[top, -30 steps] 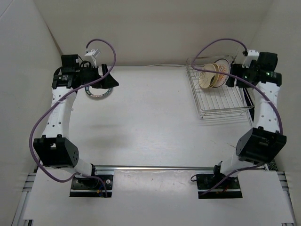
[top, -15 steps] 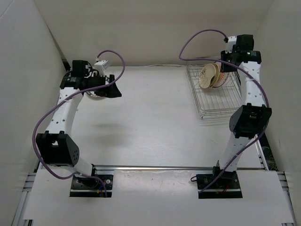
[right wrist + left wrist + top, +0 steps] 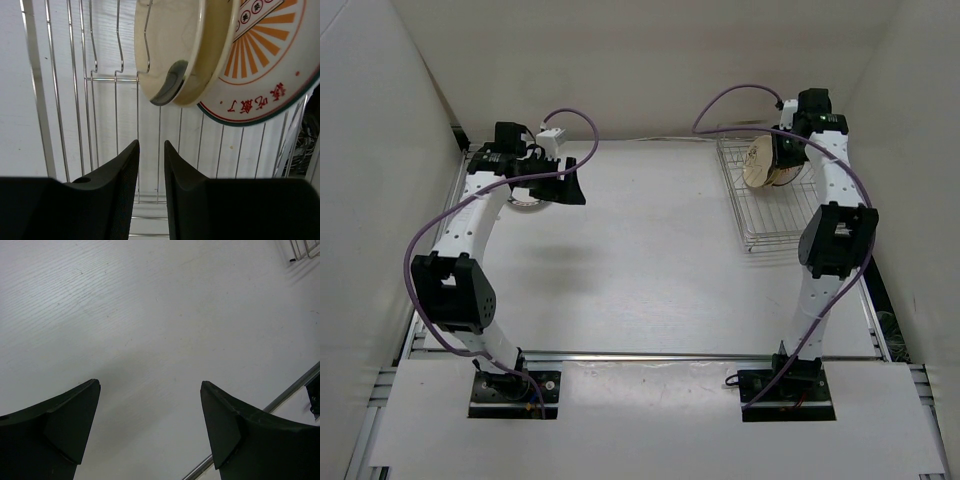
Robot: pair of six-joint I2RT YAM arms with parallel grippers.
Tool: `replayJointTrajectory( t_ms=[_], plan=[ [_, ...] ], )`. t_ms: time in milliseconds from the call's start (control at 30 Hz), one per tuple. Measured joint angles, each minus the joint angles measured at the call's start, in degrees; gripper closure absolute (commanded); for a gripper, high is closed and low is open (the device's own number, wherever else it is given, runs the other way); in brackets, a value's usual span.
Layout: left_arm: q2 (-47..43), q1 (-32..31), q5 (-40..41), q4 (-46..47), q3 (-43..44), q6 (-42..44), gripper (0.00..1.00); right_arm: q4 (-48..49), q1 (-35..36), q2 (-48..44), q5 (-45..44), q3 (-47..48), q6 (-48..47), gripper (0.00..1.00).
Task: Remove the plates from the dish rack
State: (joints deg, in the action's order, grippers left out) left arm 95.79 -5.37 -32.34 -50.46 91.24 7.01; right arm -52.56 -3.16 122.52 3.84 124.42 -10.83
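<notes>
Seen from above, a white counter (image 3: 640, 260) holds a silver wire dish rack (image 3: 790, 215) at its far right corner. Three plates stand on edge among the prongs at the rack's far end: two tan plates (image 3: 170, 45) in front, overlapping a white plate with an orange sunburst (image 3: 270, 55). The right gripper (image 3: 151, 147) points at the front tan plate's lower rim, close but not touching, its fingers nearly together with only a slim gap. At the far left, a white plate with a dark rim (image 3: 525, 203) lies flat on the counter, partly hidden by the left arm (image 3: 470, 220). The left gripper (image 3: 150, 390) hangs over the counter, fingers spread wide.
</notes>
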Motion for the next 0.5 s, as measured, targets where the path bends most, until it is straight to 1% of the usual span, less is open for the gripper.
replayJointTrajectory(
  t_ms=[233,500],
  plan=[
    [0.59,-0.02,-0.24,-0.11,0.39,-0.44,0.08,0.11,0.02,5.14,-0.02,2.95,0.15,0.69],
    [0.59,0.00,-0.28,-0.11,0.74,-0.59,0.08,1.40,0.11,6.23,-0.68,5.99,0.44,0.68]
  ],
)
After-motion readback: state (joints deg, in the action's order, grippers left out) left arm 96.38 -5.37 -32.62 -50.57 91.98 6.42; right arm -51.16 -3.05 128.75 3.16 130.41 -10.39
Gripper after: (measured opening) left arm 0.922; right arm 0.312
